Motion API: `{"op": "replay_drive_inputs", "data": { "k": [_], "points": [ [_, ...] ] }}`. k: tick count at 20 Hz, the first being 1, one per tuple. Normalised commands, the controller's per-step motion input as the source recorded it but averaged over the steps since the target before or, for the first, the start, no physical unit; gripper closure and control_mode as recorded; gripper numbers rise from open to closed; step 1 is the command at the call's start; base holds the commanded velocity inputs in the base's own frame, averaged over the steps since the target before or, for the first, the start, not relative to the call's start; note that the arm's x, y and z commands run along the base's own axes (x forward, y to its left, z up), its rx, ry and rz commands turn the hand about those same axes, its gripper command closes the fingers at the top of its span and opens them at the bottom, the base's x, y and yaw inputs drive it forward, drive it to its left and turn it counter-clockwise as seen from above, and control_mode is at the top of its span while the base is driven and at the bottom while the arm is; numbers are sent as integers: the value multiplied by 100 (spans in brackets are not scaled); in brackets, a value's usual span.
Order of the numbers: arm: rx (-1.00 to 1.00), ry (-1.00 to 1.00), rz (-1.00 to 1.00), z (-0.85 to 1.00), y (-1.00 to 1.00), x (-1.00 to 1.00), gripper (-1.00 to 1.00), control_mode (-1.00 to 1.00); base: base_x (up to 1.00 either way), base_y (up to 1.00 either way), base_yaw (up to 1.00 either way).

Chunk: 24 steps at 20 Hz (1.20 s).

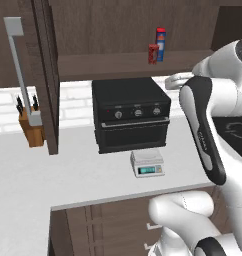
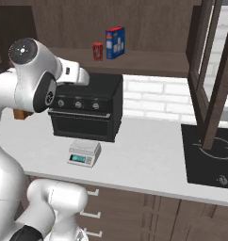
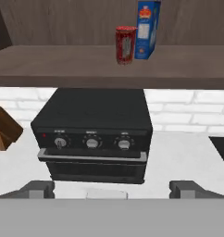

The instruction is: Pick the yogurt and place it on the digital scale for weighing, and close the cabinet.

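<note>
A pale grey counter (image 1: 38, 165) carries a black knobbed oven (image 2: 87, 106) and small white digital scale (image 1: 147, 163). Up on the open dark-brown wall cabinet's shelf (image 2: 153, 66), the little dark-red yogurt cup (image 3: 126, 44) sits just beside a blue box (image 3: 147, 28). Left base view catches a wooden knife block (image 1: 32, 125); hand view has the gripper (image 3: 112, 189) fingers spread wide, holding nothing.

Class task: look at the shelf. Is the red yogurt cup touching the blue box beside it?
Apart. In the right base view, brown back wall shows between the yogurt cup and the blue box; the other views overlap them.

Yogurt (image 3: 126, 44) beside blue box (image 3: 147, 29) on cabinet shelf (image 3: 86, 65), above black oven (image 3: 94, 134) with 3 knobs.
</note>
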Motion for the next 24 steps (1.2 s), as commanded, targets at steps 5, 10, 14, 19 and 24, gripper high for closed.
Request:
{"op": "replay_drive_inputs", "data": {
  "k": [5,10,14,19,24],
  "points": [
    [0,-19,0,56,0,0,-100,-100,0,0,0],
    [0,0,0,24,0,12,-100,-100,0,0,0],
    [0,0,0,2,0,47,-100,-100,0,0,0],
    [0,0,0,0,0,50,-100,-100,0,0,0],
    [0,0,0,1,0,44,-100,-100,0,0,0]
  ]
}}
